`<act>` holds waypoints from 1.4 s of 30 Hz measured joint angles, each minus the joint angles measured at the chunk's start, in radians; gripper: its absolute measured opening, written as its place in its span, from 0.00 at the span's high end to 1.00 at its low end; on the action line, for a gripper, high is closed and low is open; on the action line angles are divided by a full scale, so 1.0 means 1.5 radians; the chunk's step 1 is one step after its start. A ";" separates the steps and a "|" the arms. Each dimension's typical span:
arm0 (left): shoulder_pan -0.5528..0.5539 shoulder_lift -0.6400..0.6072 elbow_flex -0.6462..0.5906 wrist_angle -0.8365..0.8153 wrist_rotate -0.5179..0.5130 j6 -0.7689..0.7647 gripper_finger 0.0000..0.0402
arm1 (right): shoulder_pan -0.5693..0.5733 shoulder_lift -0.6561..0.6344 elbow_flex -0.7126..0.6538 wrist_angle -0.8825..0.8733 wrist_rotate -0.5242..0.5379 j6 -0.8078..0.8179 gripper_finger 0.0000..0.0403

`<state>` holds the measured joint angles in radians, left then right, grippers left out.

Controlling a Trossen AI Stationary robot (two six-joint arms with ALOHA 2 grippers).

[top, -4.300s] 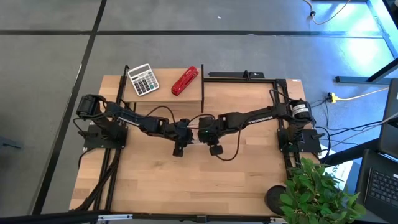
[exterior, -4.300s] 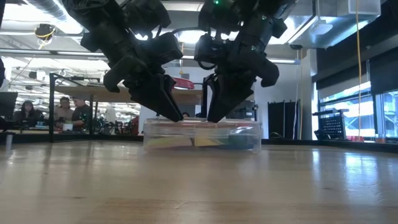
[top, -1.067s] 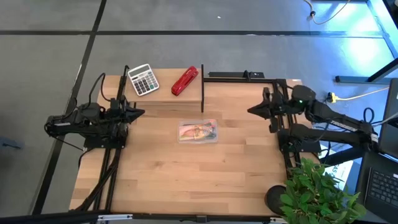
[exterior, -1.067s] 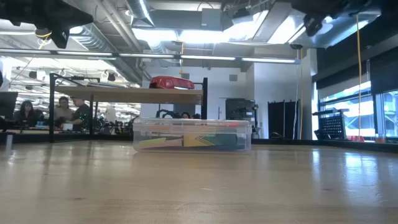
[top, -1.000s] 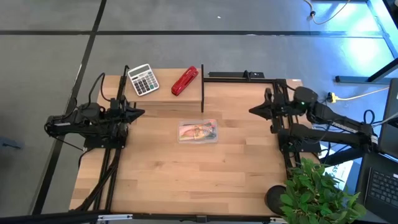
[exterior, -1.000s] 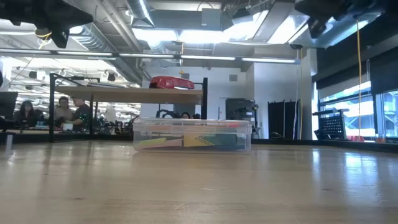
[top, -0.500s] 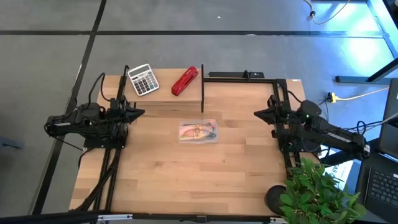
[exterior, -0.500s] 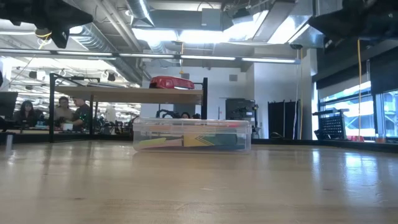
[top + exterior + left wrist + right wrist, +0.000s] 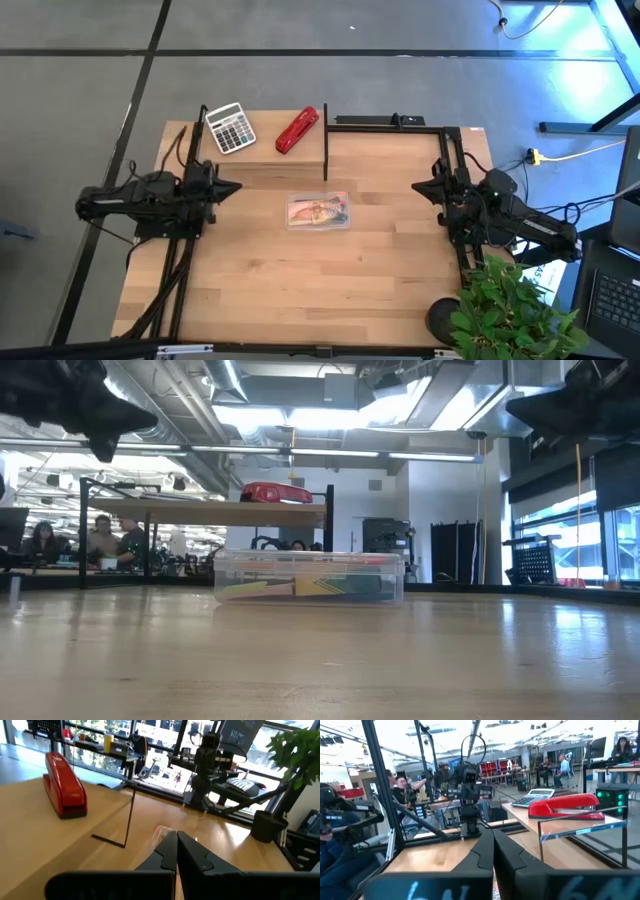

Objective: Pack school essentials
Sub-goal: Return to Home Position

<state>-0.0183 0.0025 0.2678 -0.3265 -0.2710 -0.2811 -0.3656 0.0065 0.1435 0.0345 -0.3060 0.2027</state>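
Note:
A clear plastic case [image 9: 318, 211] lies flat on the table's middle, shut, with the coloured school items inside; it also shows in the low view [image 9: 309, 578]. I cannot tell the single items apart. My left gripper [image 9: 236, 187] is shut and empty at the table's left side, above the table, pointing toward the case. My right gripper [image 9: 416, 187] is shut and empty at the table's right side, pointing toward the case. Their shut fingers show in the left wrist view [image 9: 176, 851] and the right wrist view [image 9: 492, 847].
A raised wooden shelf [image 9: 262, 152] at the far edge carries a grey-white calculator [image 9: 230, 128] and a red stapler [image 9: 297, 130]. A black frame [image 9: 390, 123] stands at the far right. A potted plant [image 9: 510, 310] stands by the near right corner. People sit in the room beyond.
My right arm has drawn back toward the table's right edge and risen into a folded pose. My left arm has shifted slightly toward the table's middle in the last half second. Both grippers stay shut. The case has not moved.

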 joint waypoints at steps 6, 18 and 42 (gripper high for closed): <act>0.000 0.000 -0.085 0.061 0.001 0.021 1.00 | 0.000 -0.002 -0.031 -0.001 -0.026 -0.001 1.00; 0.000 0.011 -0.136 0.131 0.007 0.109 1.00 | 0.000 0.011 -0.087 0.032 0.024 -0.144 0.97; 0.000 0.011 -0.135 0.130 -0.003 0.107 1.00 | 0.000 0.012 -0.088 0.011 0.023 -0.173 0.96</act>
<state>-0.0177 0.0193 0.0647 -0.1318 -0.2752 -0.1203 -0.3656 0.0242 0.0116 0.0505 -0.2714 -0.0574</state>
